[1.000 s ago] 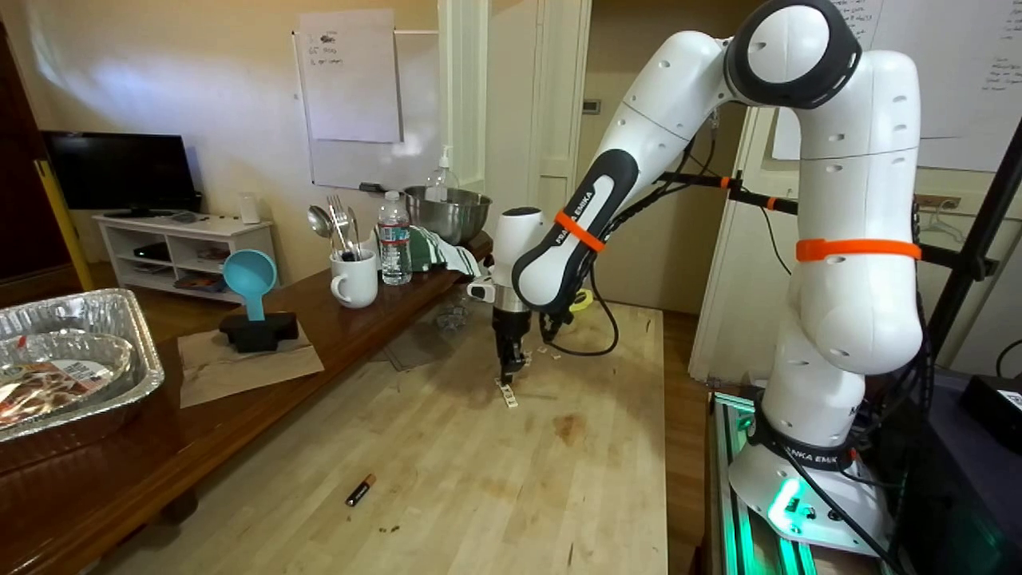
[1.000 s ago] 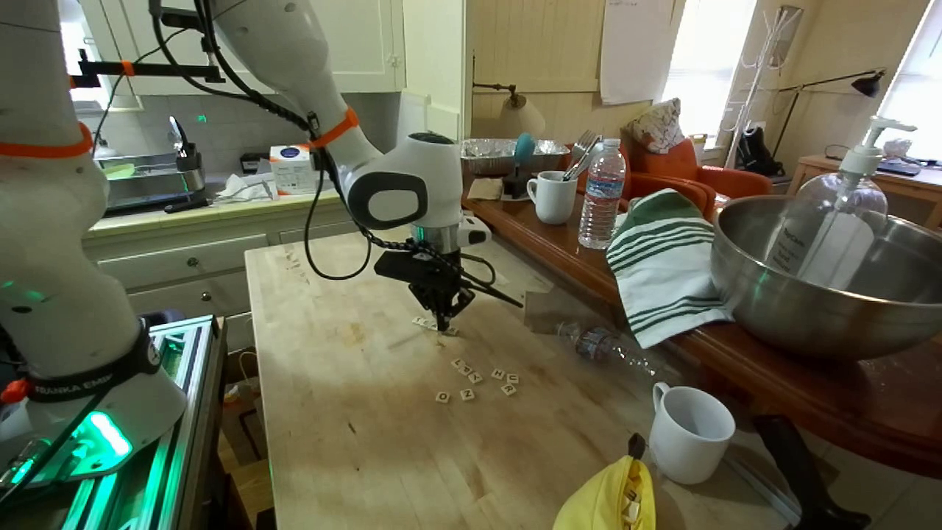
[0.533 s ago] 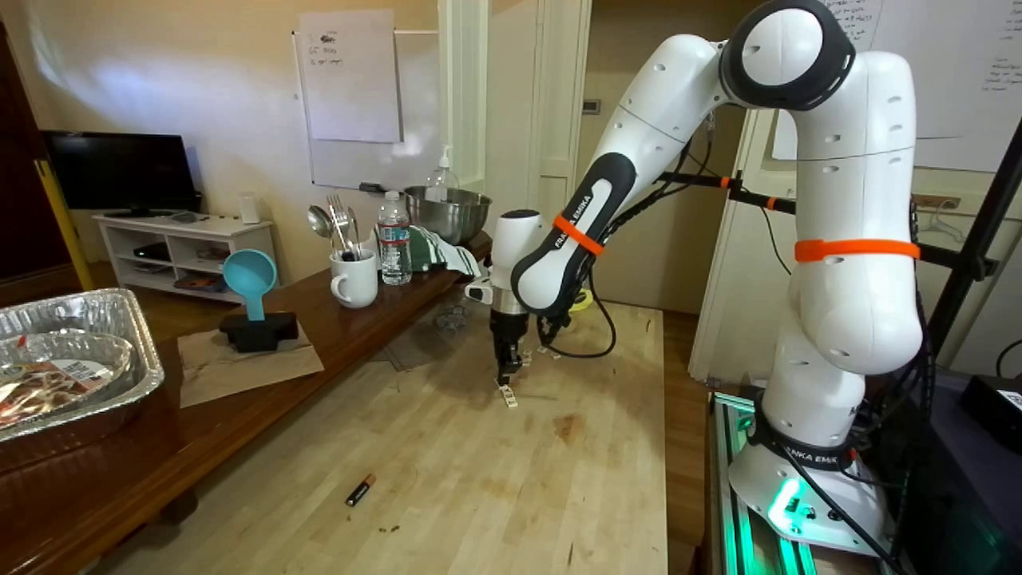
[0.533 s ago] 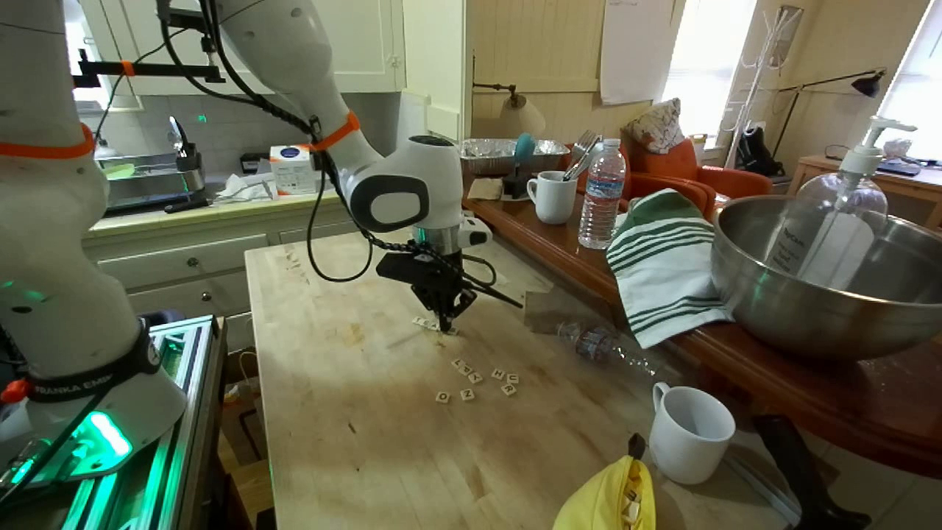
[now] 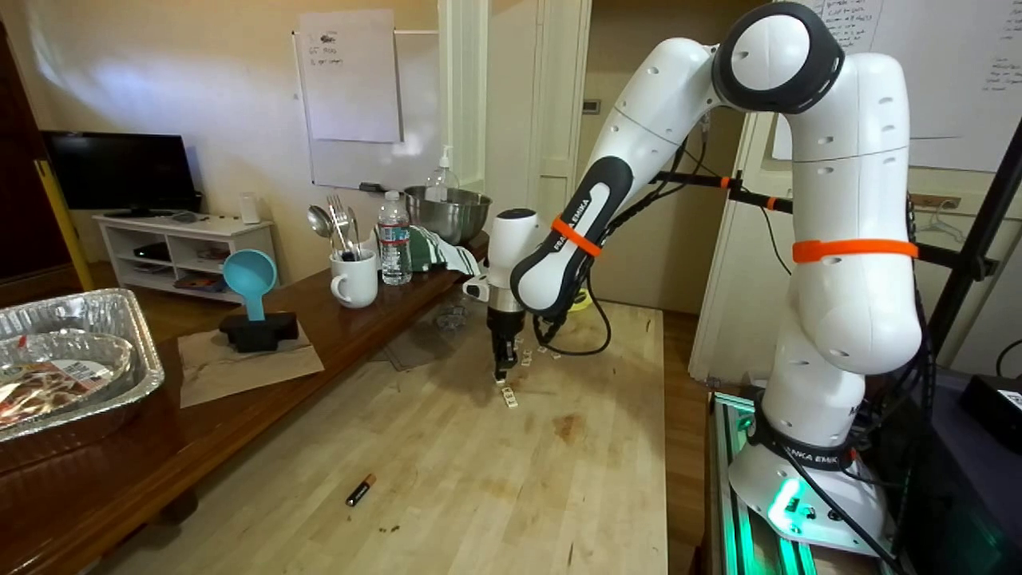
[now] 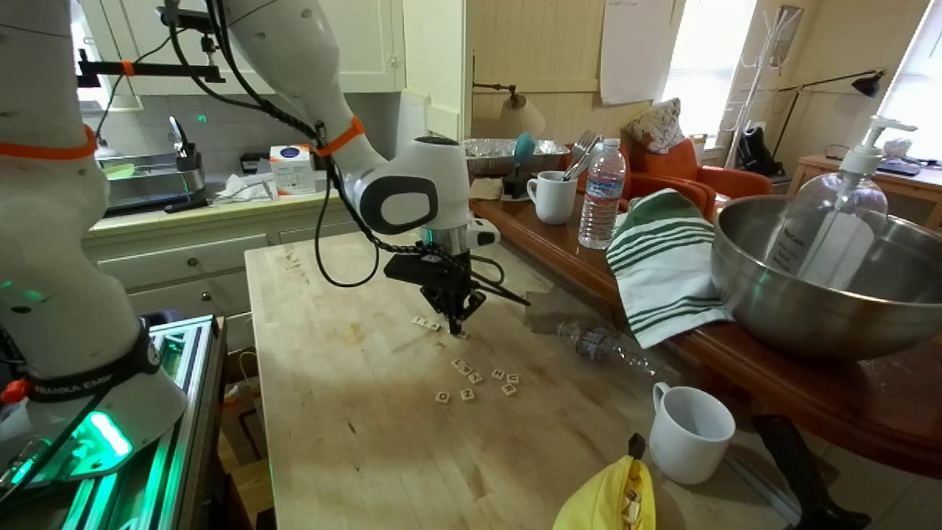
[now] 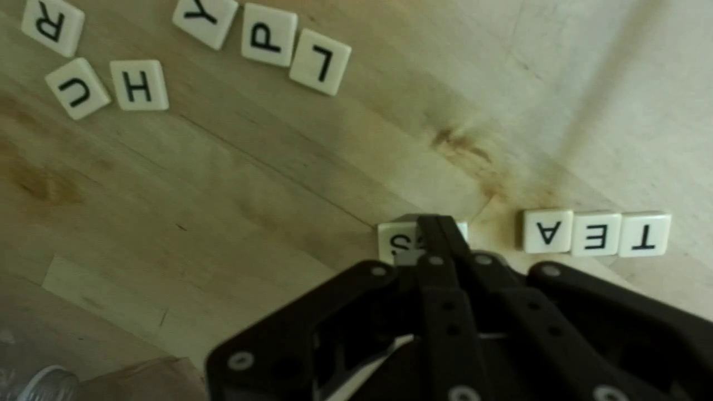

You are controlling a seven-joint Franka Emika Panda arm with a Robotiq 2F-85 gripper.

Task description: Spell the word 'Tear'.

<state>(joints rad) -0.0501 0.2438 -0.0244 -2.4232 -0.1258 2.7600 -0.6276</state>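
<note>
In the wrist view, small whitish letter tiles T (image 7: 645, 234), E (image 7: 596, 234) and A (image 7: 548, 231) lie touching in one row. The row also shows in both exterior views (image 5: 509, 397) (image 6: 426, 323). Left of it, across a gap, lie an S tile (image 7: 396, 236) and a second tile (image 7: 463, 230), mostly hidden behind my fingers. An R tile (image 7: 53, 26) lies loose at the upper left. My gripper (image 7: 436, 218) is shut with its fingertips together and nothing visible between them. It is down at those two tiles, low over the table (image 5: 501, 374) (image 6: 455, 330).
Loose tiles U (image 7: 78, 88), H (image 7: 138, 85), Y (image 7: 206, 21), P (image 7: 269, 34) and L (image 7: 320, 61) lie nearby. A yellow pouch (image 6: 607, 493), white mug (image 6: 690, 434) and lying bottle (image 6: 603, 344) are on the table. A battery (image 5: 361, 490) lies farther off.
My shut gripper has slid along the table away from the row. The S tile and its neighbour have moved with it, and a gap has opened beside the A.
</note>
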